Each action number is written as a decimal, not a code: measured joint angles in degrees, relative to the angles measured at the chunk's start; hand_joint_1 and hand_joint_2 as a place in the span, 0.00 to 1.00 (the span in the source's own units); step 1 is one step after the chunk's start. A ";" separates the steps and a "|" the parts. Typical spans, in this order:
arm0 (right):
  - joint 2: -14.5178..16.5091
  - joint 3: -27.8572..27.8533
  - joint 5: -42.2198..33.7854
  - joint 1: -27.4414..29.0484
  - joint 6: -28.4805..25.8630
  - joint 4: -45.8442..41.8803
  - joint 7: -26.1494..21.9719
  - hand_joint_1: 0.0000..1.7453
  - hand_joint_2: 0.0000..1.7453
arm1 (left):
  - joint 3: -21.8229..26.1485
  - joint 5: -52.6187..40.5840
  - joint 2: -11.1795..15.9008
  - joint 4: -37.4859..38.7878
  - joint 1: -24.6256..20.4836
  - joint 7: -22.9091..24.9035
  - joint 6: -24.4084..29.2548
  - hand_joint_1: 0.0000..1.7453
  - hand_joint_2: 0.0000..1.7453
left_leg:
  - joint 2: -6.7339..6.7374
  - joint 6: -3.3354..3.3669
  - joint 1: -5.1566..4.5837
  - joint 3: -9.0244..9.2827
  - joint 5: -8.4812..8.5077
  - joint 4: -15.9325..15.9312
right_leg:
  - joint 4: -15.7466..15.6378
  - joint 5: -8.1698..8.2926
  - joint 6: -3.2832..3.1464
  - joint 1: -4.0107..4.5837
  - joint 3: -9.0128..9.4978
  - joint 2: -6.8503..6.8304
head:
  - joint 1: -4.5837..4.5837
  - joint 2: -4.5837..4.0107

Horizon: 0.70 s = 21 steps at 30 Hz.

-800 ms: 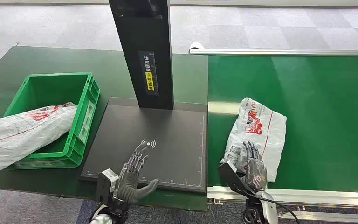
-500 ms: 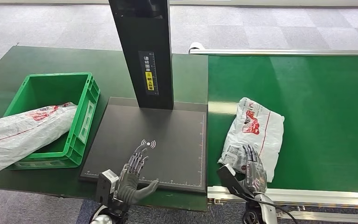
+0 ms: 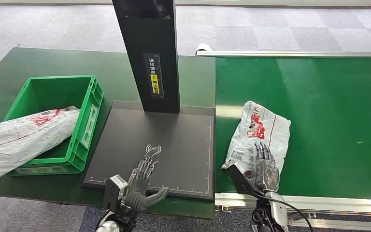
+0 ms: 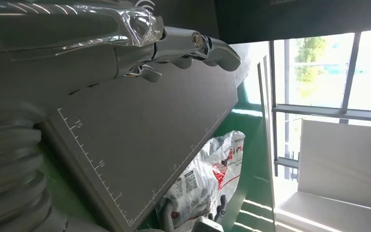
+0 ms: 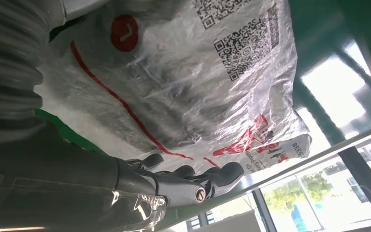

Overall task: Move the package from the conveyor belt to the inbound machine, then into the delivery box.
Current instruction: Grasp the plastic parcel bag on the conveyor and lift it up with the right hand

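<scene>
Package (image 3: 256, 140) lies on conveyor belt (image 3: 328, 121) beside inbound machine (image 3: 174, 140), right hand (image 3: 264, 169) over its near end, fingers apart, nothing clamped; soft, crinkly, likely light and slippery, so best gripped mid-bulk.

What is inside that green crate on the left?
A white plastic package with red print lies in the green crate, one end inside and the other hanging out over the near-left rim. It covers part of the crate floor, so anything beneath it cannot be seen.
</scene>
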 joint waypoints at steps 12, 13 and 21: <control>0.55 -0.01 -0.19 -2.84 0.08 4.58 -1.78 0.00 1.00 | -0.81 -0.18 0.00 0.51 -0.32 0.14 -0.36 0.00 1.00 | 0.00 0.00 0.00 -0.01 0.00 0.00 | 0.00 0.00 0.00 0.00 0.00 0.00 | 0.01 0.00; 0.71 -0.01 -0.28 -3.01 0.37 4.93 -2.01 0.00 1.00 | -0.87 -0.20 0.00 0.52 -0.33 0.15 -0.43 0.00 1.00 | 0.00 0.00 0.00 -0.01 0.00 0.00 | 0.00 0.00 0.00 0.00 0.00 0.00 | 0.00 0.00; 2.33 -0.07 -1.71 -3.81 2.95 9.12 -2.68 0.00 1.00 | -1.31 -0.31 0.07 0.51 -0.35 0.27 -0.53 0.00 1.00 | 0.00 0.00 0.01 0.00 0.00 0.00 | 0.00 -0.01 -0.01 0.01 0.00 0.00 | -0.01 0.00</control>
